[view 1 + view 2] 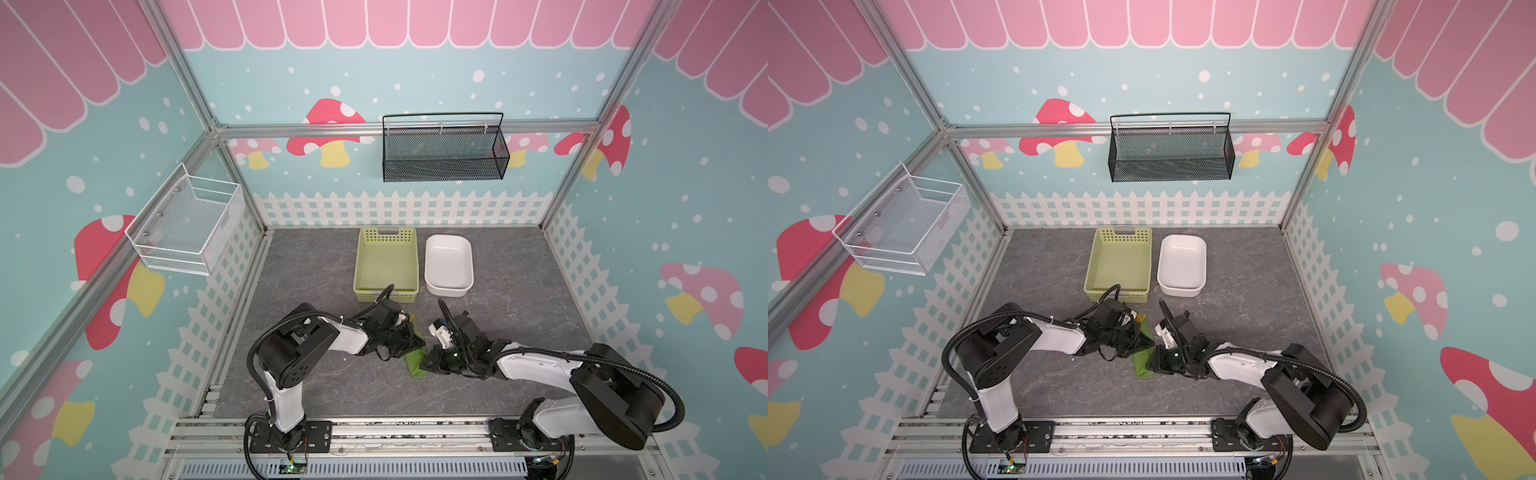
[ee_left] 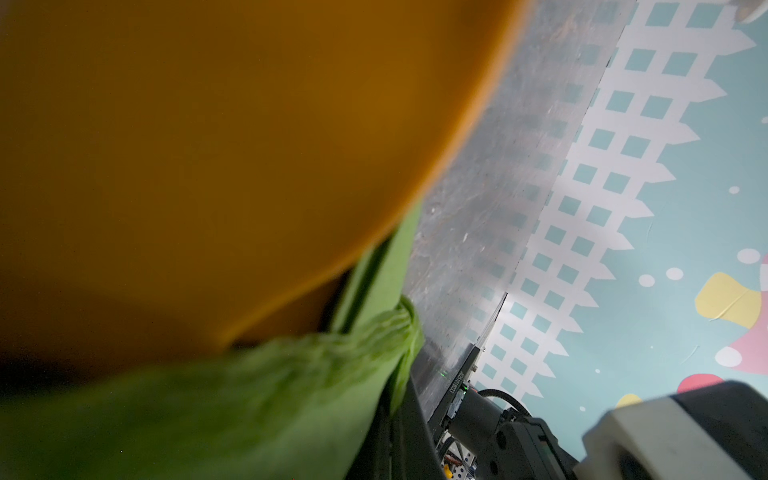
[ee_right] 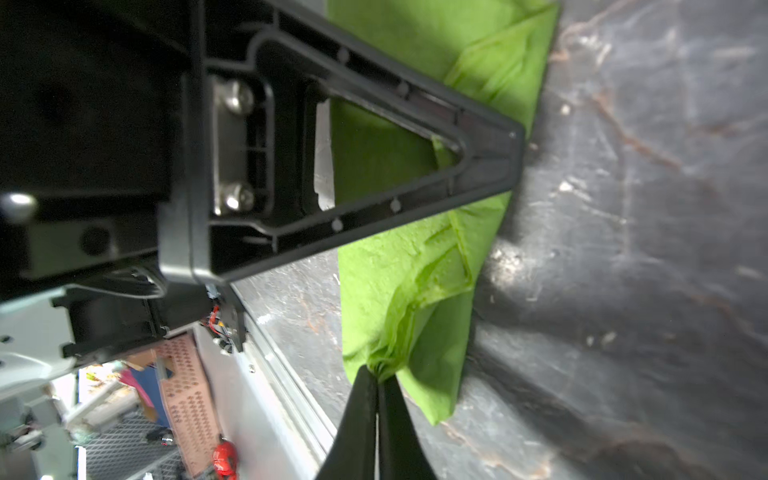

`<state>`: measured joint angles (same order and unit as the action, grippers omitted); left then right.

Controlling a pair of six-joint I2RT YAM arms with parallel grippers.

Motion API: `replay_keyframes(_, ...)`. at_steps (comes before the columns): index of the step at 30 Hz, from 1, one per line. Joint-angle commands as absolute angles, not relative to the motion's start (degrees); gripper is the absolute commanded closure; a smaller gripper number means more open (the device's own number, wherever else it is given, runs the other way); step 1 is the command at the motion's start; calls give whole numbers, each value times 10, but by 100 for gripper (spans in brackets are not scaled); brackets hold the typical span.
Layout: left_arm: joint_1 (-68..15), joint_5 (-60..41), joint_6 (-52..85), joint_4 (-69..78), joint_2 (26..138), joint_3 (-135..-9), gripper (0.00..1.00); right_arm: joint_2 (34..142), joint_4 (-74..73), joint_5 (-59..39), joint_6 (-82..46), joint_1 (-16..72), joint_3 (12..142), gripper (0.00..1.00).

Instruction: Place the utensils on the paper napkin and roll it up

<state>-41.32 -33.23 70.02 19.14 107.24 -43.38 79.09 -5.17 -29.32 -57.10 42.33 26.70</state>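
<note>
With right fingers [image 3: 357,415] pressed together on a bunched fold of the napkin [image 3: 395,270] at its near end and left fingers [image 3: 494,162] closed and laid across its middle, hard to tell whether pinching paper, looks well into the rolling. Already wrapped around the utensils [image 1: 1140,319], lying as a loose, crumpled roll on the bench [image 1: 519,332], with only orange tips poking out the far end toward basket [image 1: 387,234] and dish [image 1: 449,289]. Left to do, probably: tighten the roll, tuck the loose flap and let go.
</note>
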Motion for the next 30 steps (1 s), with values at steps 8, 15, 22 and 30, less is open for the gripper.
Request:
replay_keyframes(8,-406,-286,679,91,1099,-420,100,799,-8,-259,-554,414,254,100)
replay_keyframes(15,-406,-283,674,79,1096,-423,100,816,8,-239,-549,414,237,100)
replay_keyframes(22,-406,-270,649,41,1076,-450,99,826,5,-238,-546,414,228,100)
replay_keyframes(30,-405,-240,567,-85,1012,-545,78,833,-3,-243,-547,414,223,100)
